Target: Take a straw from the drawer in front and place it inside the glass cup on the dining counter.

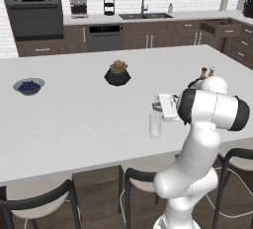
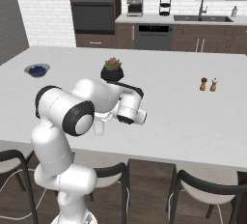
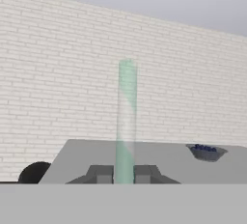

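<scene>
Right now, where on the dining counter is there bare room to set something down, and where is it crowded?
The dining counter is bare between the blueberry bowl and the potted succulent, and along the near edge left of the glass cup. In the right base view, open slab lies right of the shakers. It is crowded at the cup, where the gripper holds the straw.
</scene>
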You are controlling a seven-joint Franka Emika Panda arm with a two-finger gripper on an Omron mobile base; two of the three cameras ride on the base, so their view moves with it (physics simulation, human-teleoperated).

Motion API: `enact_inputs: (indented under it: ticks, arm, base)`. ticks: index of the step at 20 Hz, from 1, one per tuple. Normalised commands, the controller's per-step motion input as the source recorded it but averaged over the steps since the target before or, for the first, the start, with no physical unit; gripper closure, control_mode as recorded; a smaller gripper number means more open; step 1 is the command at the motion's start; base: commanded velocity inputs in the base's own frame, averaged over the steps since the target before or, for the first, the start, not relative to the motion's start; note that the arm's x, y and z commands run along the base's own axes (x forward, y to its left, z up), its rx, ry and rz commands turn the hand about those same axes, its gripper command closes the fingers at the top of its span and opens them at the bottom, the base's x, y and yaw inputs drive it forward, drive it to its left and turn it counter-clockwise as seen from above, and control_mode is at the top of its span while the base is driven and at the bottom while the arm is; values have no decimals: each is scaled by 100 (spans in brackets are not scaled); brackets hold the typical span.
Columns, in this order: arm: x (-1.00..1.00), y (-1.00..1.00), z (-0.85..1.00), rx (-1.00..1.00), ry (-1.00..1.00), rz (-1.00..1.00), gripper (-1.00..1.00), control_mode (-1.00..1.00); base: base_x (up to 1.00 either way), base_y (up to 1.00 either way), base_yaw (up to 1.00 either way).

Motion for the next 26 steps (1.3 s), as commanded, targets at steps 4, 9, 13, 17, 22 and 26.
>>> enact_inputs:
  ticks: [4, 9, 13, 17, 22, 26]
  arm:
    - [-31, 0, -13, 0, -4, 0, -100, -100]
    - [-26, -6, -3, 0, -6, 0, -100, -100]
    - [-18, -3, 0, 0, -6, 0, -100, -100]
    - [-27, -1, 23, 0, -10, 0, -100, -100]
    - [-60, 0, 93, 0, -24, 0, -100, -100]
    - [-58, 0, 100, -1, -27, 0, -100, -100]
  base:
    - [0, 0, 0]
    - [0, 0, 0]
    - [0, 0, 0]
    - [0, 0, 0]
    - [0, 0, 0]
    - [0, 0, 0]
